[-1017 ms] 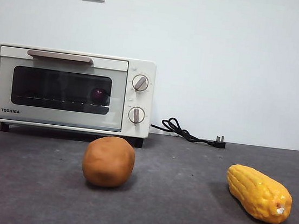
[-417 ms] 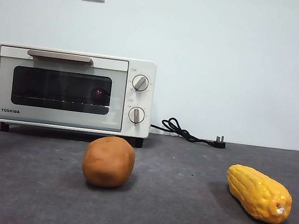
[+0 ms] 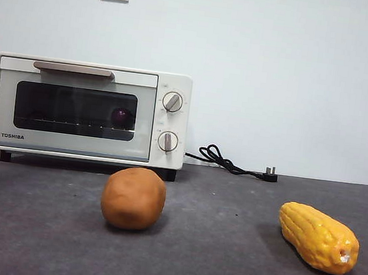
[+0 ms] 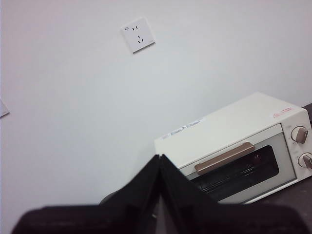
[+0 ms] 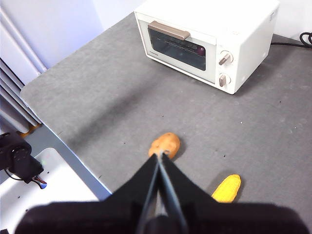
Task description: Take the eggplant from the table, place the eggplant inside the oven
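Observation:
The eggplant [image 3: 121, 117] shows as a small dark-purple round shape behind the dark glass of the oven [image 3: 90, 111], on the wire rack toward the knob side. The oven door is closed. From the right wrist view the eggplant [image 5: 200, 50] shows through the same glass of the oven [image 5: 243, 29]. My left gripper [image 4: 160, 158] is shut and empty, held high, off to the side of the oven [image 4: 229, 139]. My right gripper [image 5: 159, 156] is shut and empty, well above the table [image 5: 122, 97]. Neither arm appears in the front view.
An orange-brown lump [image 3: 133, 198] sits on the table [image 3: 222, 263] in front of the oven. A yellow corn cob [image 3: 318, 237] lies to the right. The oven's black cord and plug [image 3: 234, 164] trail along the back wall. The table's edge [image 5: 63, 141] is near a stand.

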Motion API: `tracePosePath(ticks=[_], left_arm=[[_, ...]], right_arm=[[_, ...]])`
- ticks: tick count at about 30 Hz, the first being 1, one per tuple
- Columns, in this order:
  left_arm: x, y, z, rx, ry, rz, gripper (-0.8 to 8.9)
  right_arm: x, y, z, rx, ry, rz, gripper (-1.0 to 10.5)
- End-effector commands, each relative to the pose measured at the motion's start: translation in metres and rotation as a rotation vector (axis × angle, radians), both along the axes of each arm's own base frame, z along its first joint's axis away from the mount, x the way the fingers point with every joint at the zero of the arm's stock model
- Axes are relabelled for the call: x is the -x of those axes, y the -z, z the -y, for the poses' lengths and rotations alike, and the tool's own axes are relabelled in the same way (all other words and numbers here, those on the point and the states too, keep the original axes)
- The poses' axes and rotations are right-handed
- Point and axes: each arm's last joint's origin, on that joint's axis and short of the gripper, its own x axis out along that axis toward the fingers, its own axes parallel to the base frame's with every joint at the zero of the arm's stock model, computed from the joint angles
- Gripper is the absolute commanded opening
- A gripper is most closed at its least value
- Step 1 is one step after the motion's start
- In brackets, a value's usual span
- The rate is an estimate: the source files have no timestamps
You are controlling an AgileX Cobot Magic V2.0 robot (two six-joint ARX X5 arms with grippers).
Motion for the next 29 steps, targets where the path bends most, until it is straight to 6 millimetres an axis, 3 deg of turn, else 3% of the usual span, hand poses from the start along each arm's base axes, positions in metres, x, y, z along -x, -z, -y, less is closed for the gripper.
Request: tracePosePath(ticks=[1, 12, 22, 29], left_arm=[[-0.003, 0.019, 0.0, 0.0, 0.0, 0.014, -0.04], [-0.029, 0.122, -0.003, 0.158, 0.02, 0.023, -0.04], [-0.049, 0.207, -0.005, 0.333, 0.026, -0.087, -0.04], [-0.057, 0.245, -0.005, 0.432, 0.019, -0.204, -0.04]], right_arm=[[0.001, 0.003, 0.0, 0.012, 0.003, -0.027, 0.0], [0.001, 0.003, 0.0, 0.012, 0.003, -0.027, 0.0], [0.001, 0.003, 0.0, 0.012, 0.003, -0.028, 0.0], [0.001, 0.003, 0.0, 0.012, 0.003, -0.028, 0.0]])
